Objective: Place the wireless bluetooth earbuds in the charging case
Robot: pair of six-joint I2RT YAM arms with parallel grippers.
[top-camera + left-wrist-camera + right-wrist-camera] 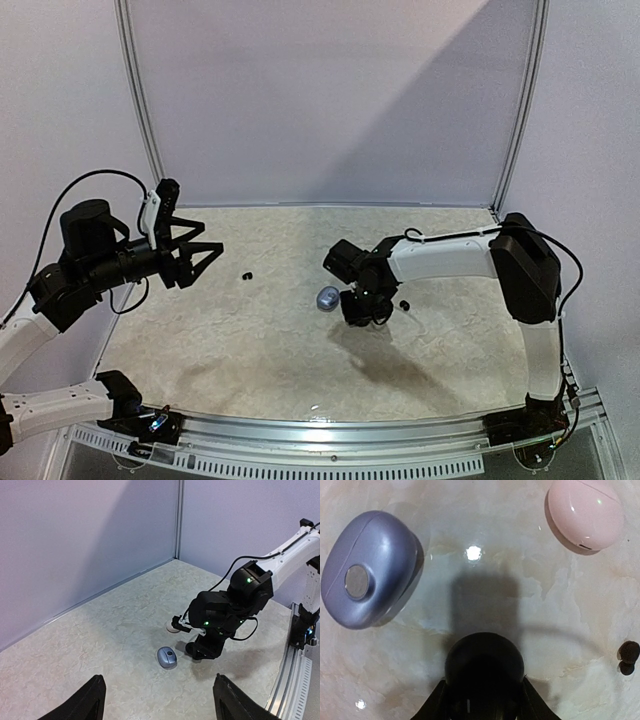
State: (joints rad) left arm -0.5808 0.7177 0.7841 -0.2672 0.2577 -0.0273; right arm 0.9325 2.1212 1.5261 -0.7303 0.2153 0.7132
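Note:
A black charging case (484, 660) lies on the table, and my right gripper (483, 684) is shut on it, a finger pressed against each side. A closed blue-grey case (367, 570) lies to its upper left and a closed pink case (585, 512) to its upper right. One black earbud (628, 656) lies loose at the right. In the top view the right gripper (360, 306) points down beside the blue-grey case (327, 297); a second black earbud (247, 275) lies further left. My left gripper (205, 263) hangs open and empty above the table's left side.
Pale walls with metal corner posts (140, 100) close the back and sides. The right arm's white link (450, 260) stretches over the table's right half. A metal rail (330, 430) runs along the near edge.

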